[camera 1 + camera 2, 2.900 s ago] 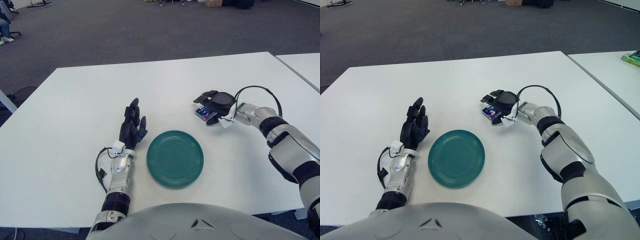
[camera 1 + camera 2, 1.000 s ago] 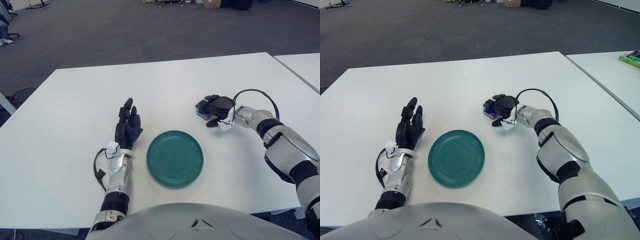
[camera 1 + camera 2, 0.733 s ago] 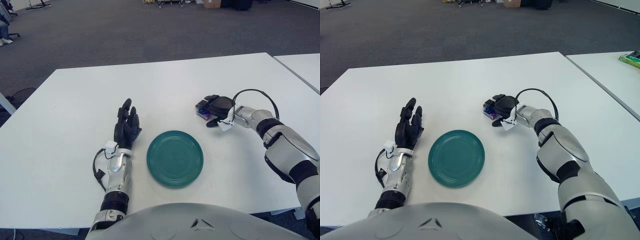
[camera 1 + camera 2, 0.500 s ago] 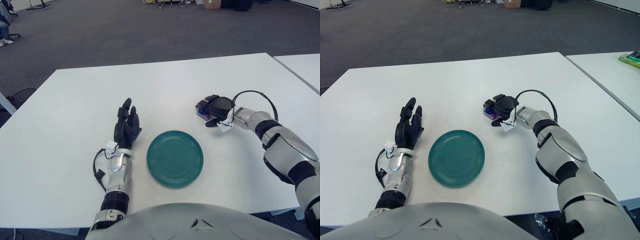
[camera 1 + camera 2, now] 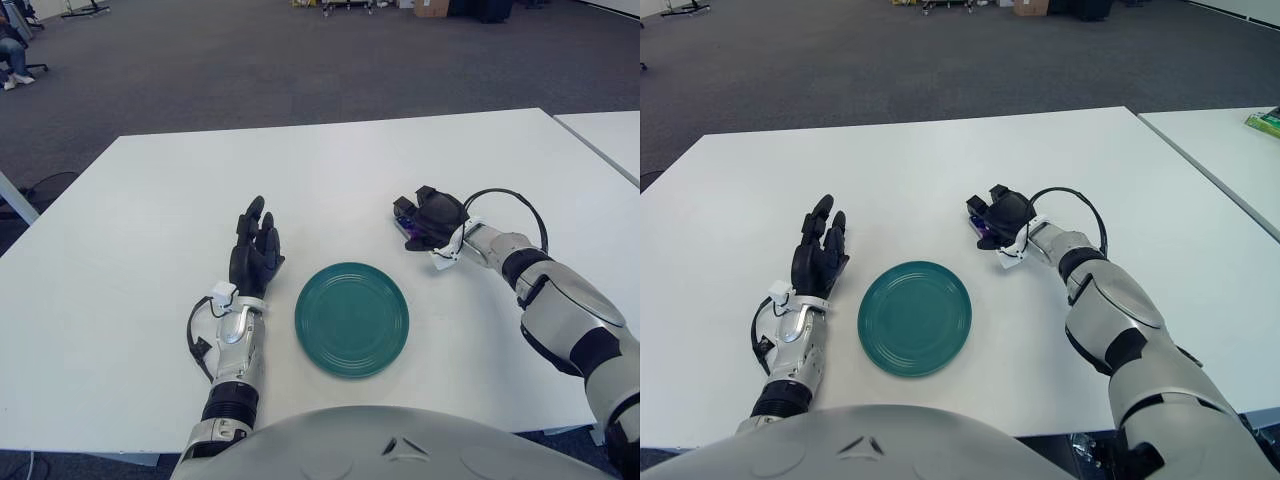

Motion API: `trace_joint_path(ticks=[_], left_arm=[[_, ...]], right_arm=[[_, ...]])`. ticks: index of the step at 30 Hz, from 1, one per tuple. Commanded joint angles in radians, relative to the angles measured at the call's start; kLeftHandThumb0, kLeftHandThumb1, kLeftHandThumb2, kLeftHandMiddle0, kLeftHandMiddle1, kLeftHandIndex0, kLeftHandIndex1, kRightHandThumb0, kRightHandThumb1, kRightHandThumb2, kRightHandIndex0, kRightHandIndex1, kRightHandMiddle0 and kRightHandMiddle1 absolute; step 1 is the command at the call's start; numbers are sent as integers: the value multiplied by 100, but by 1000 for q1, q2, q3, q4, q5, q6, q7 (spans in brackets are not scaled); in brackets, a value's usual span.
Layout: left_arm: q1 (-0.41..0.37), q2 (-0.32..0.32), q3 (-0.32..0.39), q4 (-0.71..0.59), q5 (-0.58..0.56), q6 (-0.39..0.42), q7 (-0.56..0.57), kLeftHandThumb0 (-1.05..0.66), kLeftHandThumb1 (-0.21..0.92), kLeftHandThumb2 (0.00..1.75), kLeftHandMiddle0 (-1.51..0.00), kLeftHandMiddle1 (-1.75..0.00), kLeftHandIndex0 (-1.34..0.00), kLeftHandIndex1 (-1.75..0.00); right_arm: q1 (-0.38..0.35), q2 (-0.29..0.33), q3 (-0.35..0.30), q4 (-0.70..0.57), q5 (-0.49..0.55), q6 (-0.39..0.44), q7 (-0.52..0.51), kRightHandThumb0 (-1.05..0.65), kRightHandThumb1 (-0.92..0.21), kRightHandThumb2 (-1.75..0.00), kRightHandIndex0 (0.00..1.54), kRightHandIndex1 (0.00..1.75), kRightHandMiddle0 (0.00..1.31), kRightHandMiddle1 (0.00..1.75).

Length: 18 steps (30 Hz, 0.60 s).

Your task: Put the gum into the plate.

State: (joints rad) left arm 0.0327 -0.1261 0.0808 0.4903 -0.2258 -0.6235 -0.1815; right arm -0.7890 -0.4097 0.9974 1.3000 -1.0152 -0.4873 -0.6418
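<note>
one gum pack (image 5: 408, 226) on bench (image 5: 150, 200), right of plate (image 5: 351, 318); right hand (image 5: 432, 216) curled over it. shallow grip, may slip. left hand (image 5: 255, 258) spread, idle beside plate.

An open-plan office or lab hall: a plain white tabletop (image 5: 150, 230) stands on wide grey carpet (image 5: 250, 60), a second white table (image 5: 1230, 150) alongside, with rolling chair bases (image 5: 85, 8) and cardboard boxes (image 5: 430, 8) at the far edge.
</note>
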Motion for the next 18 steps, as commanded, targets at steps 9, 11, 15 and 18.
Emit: trace_joint_path(ticks=[9, 11, 15, 18], left_arm=[[138, -75, -7, 86, 32, 3, 58, -76, 92, 59, -19, 0, 0, -48], [140, -68, -7, 84, 43, -2, 64, -76, 92, 59, -18, 0, 0, -47], [142, -54, -7, 82, 70, -14, 83, -77, 92, 60, -18, 0, 0, -46], [140, -48, -4, 78, 87, -20, 98, -78, 92, 62, -18, 0, 0, -46]], right_arm=[[143, 50, 90, 48, -88, -14, -133, -42, -54, -103, 89, 175, 45, 175], [148, 60, 96, 48, -93, -19, -168, -43, -52, -106, 92, 175, 46, 175], [151, 77, 114, 50, -103, -25, -219, -43, -49, -109, 97, 175, 48, 175], [153, 87, 130, 49, -111, -31, -262, -44, -48, -110, 101, 175, 49, 175]])
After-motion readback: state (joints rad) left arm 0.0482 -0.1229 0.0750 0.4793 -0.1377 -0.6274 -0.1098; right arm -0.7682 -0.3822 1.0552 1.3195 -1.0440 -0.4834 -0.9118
